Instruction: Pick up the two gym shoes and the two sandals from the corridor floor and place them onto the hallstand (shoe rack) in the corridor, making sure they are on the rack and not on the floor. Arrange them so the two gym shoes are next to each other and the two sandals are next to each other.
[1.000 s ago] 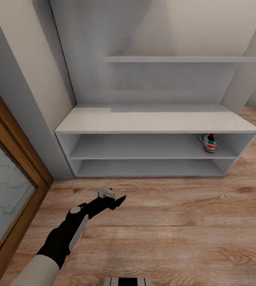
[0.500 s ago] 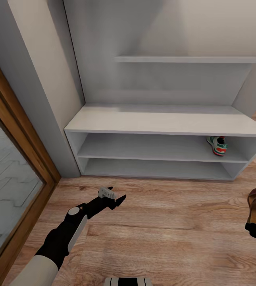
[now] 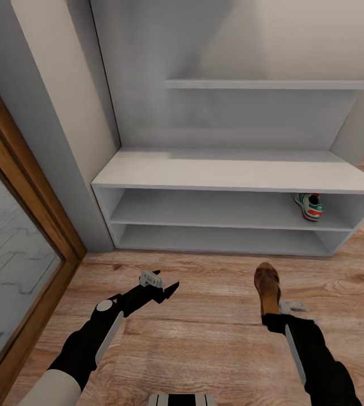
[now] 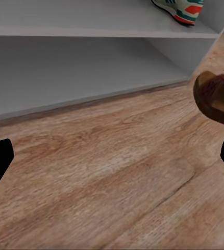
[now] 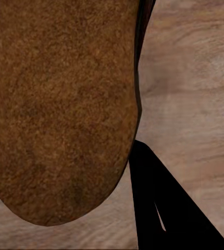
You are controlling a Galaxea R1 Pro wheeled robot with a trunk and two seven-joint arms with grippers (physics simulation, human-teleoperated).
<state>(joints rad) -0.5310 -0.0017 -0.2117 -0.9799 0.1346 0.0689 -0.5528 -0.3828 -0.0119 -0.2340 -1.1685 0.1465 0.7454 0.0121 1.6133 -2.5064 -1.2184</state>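
Brown sandal clamped in right fingers; left fingers spread, empty.

One sneaker, one sandal in view.
A single gym shoe, a single brown sandal, one grey hallstand, two grippers.

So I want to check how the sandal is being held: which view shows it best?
The head view: the whole sandal sticks up from the right gripper above the floor. The right wrist view gives a close brown sole; the left wrist view catches part of it at the frame edge.
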